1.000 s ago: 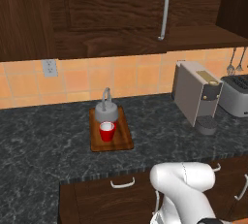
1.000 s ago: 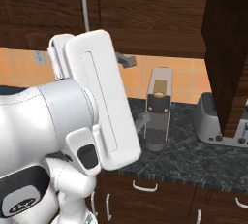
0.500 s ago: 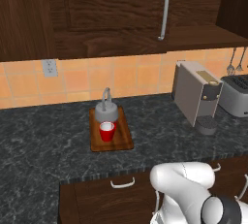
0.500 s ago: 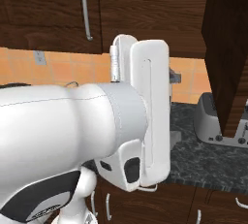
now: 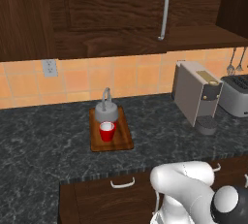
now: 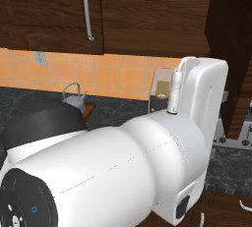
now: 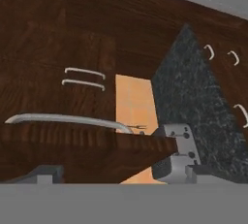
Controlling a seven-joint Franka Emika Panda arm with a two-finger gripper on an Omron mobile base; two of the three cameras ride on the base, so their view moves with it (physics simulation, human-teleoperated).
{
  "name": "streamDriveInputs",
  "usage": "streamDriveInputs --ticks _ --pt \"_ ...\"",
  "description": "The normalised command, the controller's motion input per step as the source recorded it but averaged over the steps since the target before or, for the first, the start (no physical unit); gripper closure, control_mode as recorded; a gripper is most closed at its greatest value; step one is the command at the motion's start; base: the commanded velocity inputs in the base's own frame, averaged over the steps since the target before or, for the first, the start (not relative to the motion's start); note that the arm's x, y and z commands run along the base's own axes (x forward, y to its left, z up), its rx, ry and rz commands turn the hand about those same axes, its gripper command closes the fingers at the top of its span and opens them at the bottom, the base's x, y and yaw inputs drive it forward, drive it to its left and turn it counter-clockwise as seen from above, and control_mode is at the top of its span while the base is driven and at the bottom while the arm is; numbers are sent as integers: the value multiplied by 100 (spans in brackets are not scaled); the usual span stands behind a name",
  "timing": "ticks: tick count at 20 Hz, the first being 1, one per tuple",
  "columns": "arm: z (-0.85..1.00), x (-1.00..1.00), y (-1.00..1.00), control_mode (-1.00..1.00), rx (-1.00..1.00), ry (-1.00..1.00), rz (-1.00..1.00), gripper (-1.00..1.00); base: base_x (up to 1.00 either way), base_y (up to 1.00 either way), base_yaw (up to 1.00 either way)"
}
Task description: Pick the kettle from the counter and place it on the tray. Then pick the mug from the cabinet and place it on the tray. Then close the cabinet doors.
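Note:
The grey kettle [image 5: 106, 110] stands on the back half of the reddish-brown tray [image 5: 123, 139], and the red mug [image 5: 107, 131] stands upright right in front of it. The tray lies on the dark speckled counter [image 5: 43, 145]. In the right base view the kettle's wire handle [image 6: 73, 89] peeks over my arm. The cabinet's left door [image 5: 116, 14] is closed, and its right door [image 6: 235, 49] stands swung out. In the hand view that door's long silver handle [image 7: 68, 119] is close ahead, and nothing lies between my jaws.
A boxy grey coffee machine [image 5: 196, 97] and a toaster [image 5: 236, 95] stand on the counter right of the tray. Utensils [image 5: 234, 63] hang on the tiled wall. Drawer fronts with small handles [image 5: 122, 184] run below the counter. My white arm [image 6: 123, 172] blocks much of the right base view.
My arm has swung to the right across the right base view. A dark joint has come into the lower right of the left base view. Kettle, mug and tray have not moved.

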Motion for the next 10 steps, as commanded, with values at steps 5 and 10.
streamDriveInputs --ticks 5,10 --pt "3 8 -41 -100 9 -2 0 -100 0 0 0" --pt "-14 4 -39 -100 6 -6 1 -100 0 0 0"
